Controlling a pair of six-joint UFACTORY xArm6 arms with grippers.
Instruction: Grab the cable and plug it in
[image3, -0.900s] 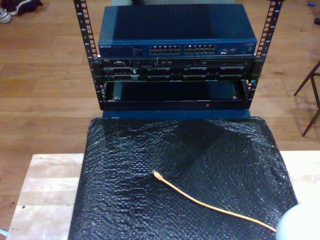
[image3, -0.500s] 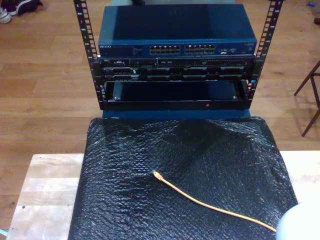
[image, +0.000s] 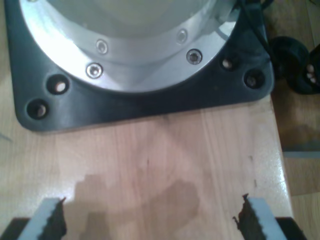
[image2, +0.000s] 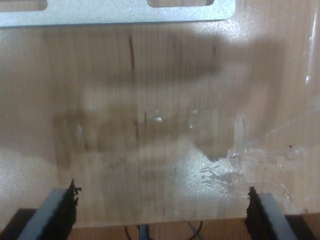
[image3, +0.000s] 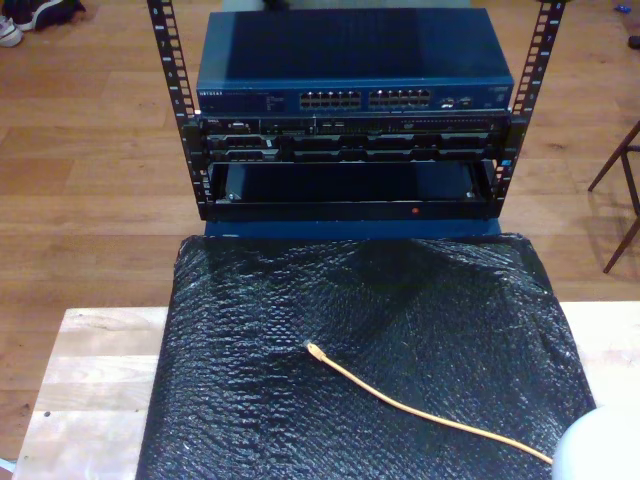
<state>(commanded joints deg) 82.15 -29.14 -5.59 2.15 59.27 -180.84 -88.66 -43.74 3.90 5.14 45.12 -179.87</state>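
Cable, orange-yellow and thin, lies loose on the black bubble-wrap sheet in the exterior view, its small plug tip near the middle of the sheet and its length running toward the exterior view's lower right, where it passes behind a pale rounded shape at that corner. Nothing touches it. Beyond the sheet stands a rack holding a blue network switch with 2 blocks of ports on its face, and darker units beneath it. The sheet covers a light wooden table. Against the earlier exterior pictures, the cable, the sheet and the rack sit exactly as they did; I see no shift at all.

In the first wrist view, my first gripper hangs over bare light wood, its 2 serrated fingertips spread wide with nothing between them. Ahead of the jaws is a black mounting plate carrying a round silver base ringed with bolts.

In the second wrist view, my second gripper is likewise spread wide and empty, fingertips far apart over glossy wood. Ahead of it lies a strip of silver metal with slots; beside one fingertip the wood bears a patch of wrinkled clear film.
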